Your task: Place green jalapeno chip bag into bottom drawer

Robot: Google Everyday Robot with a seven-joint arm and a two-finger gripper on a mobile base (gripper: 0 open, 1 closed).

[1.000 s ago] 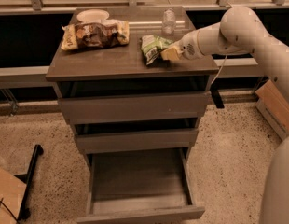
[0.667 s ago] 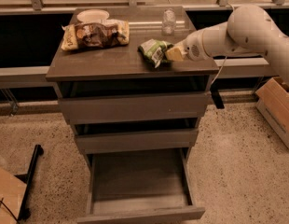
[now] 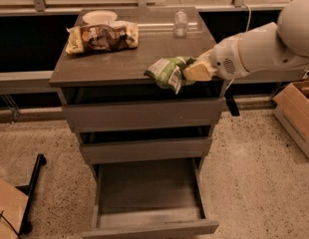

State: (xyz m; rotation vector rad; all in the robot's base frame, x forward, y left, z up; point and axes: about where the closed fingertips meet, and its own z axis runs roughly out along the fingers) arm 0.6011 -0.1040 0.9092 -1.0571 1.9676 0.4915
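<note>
The green jalapeno chip bag (image 3: pixel 168 72) is a small light-green and white crinkled bag, held at the front edge of the cabinet top, partly overhanging it. My gripper (image 3: pixel 190 71) comes in from the right on the white arm and is shut on the bag's right end. The bottom drawer (image 3: pixel 149 190) is pulled out wide below, its box interior bare. It lies straight under the bag.
A larger brown-and-yellow chip bag (image 3: pixel 101 37), a white bowl (image 3: pixel 99 17) and a clear bottle (image 3: pixel 180 23) sit on the cabinet top (image 3: pixel 114 59). The two upper drawers (image 3: pixel 144 114) are slightly ajar. A cardboard box (image 3: pixel 298 113) stands on the floor at right.
My gripper has carried the green bag forward from mid-top to the cabinet's front edge. The camera view of the cabinet is unchanged.
</note>
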